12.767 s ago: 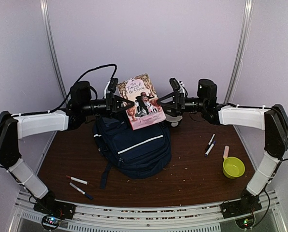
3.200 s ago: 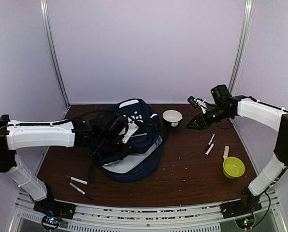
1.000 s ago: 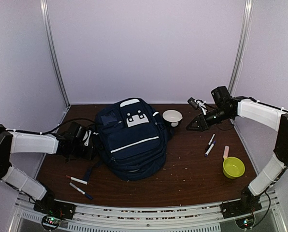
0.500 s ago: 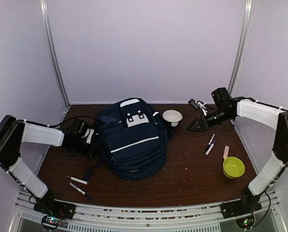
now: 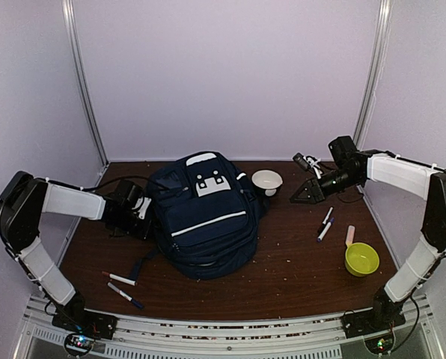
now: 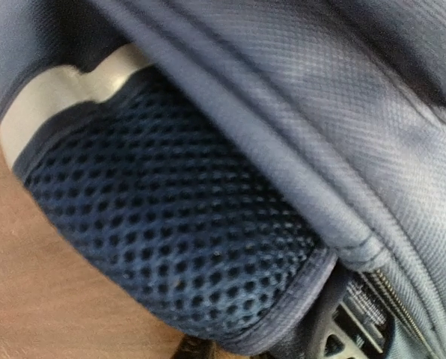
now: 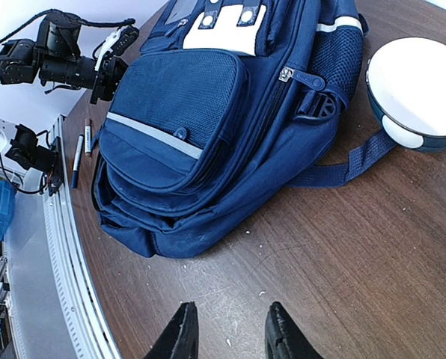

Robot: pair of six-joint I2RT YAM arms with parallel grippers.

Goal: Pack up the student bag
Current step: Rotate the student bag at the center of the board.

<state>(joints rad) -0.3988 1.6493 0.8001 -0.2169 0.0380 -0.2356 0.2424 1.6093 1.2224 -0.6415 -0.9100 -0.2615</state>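
Navy student bag (image 5: 206, 218) lies near-to-far (top farthest).

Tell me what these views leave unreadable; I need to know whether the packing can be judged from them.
- Inside of the student bag: every view shows only its outer fabric.
- Left gripper, open or shut: top view, fingertips lost against the bag's side; left wrist view filled by the mesh pocket.
- Pinkish item beside the yellow bowl: top view, too small to identify.
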